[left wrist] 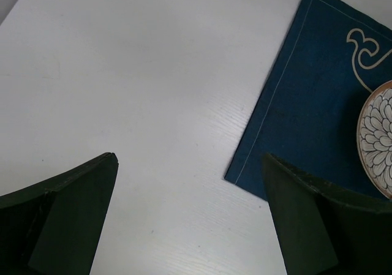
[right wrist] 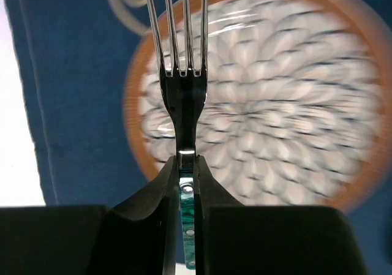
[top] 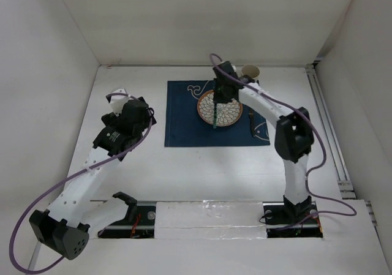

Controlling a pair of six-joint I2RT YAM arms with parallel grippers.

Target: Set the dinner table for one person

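your right gripper [right wrist: 187, 168] is closed on the fork [right wrist: 177, 73] just below its neck, over the plate [right wrist: 275, 134]; you cannot tell from here whether the tines clear it. let go now and the fork lands in the plate, not beside it. the pinch is narrow, so a quick swing left could make the fork pivot or slip. a low pass could snag the placemat [left wrist: 306, 103] and drag the plate with it. your left gripper [left wrist: 188, 177] is spread wide and holds nothing, above the bare dinner table [left wrist: 153, 91] just left of the mat, where it is clear of the mat and plate.

count: one fork, one plate, one placemat, one cup [top: 251, 73] at the mat's far right corner, and one dark utensil [top: 252, 123] on the mat's right side, too small to identify.
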